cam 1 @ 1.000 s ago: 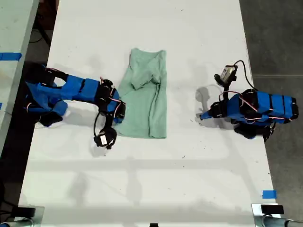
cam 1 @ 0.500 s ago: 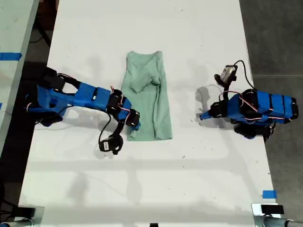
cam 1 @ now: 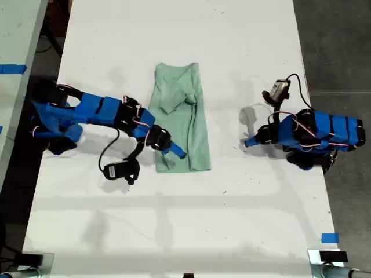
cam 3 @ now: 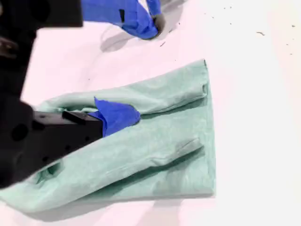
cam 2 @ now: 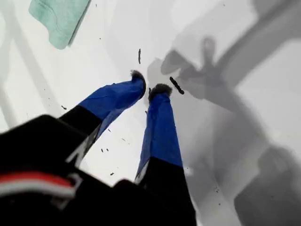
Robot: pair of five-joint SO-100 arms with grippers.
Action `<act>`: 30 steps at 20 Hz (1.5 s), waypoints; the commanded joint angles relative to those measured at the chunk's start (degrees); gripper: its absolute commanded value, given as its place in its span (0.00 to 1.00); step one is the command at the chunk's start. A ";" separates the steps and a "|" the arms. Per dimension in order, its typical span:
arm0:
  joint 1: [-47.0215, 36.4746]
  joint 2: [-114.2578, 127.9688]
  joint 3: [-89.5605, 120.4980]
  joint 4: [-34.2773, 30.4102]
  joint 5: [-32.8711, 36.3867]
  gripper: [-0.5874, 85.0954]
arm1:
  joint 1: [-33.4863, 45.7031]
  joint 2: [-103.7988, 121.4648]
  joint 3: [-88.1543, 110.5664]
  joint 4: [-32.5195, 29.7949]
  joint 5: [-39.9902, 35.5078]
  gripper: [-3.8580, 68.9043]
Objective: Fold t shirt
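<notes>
T shirt (cam 1: 181, 119) folded narrow on our worktop (cam 1: 185, 220); second gripper (cam 3: 123, 115) over it, finger spread unclear; first gripper (cam 2: 149, 88) fingers nearly together, empty.

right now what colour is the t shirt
The t shirt is a plain pale mint green, no print visible. It shows best in the second wrist view.

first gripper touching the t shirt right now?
Apart. In the exterior view, my first gripper sits toward that view's right, with bare table between it and the t shirt; the first wrist view agrees.
</notes>
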 commanded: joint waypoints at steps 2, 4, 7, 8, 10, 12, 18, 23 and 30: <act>-8.26 39.64 30.32 2.46 -8.00 0.27 | 0.26 2.64 3.52 -1.32 -0.79 0.14; -12.13 68.47 56.95 -3.96 -12.30 0.20 | 0.44 2.64 3.52 -1.32 -0.70 0.14; -9.58 92.81 80.33 -7.82 -19.07 0.09 | 1.14 2.64 3.52 -1.32 -1.14 0.14; -8.09 96.68 84.38 -7.73 -21.01 0.07 | 1.41 2.64 3.52 -1.32 -1.23 0.14; -7.21 109.25 91.32 -3.34 -22.59 0.04 | 1.23 2.64 3.52 -1.32 -0.97 0.14; -7.65 109.25 95.10 -5.89 -21.36 0.02 | 1.05 2.64 3.52 -1.32 -0.70 0.14; -9.76 109.95 99.58 -7.65 -19.78 0.01 | 0.97 2.64 3.52 -1.32 0.00 0.13; -13.54 109.95 99.76 -6.94 -16.00 0.05 | 0.62 2.64 3.52 -1.32 0.70 0.11; -9.93 109.95 99.76 -6.94 -15.47 0.10 | 0.44 2.64 3.52 -1.32 0.79 0.09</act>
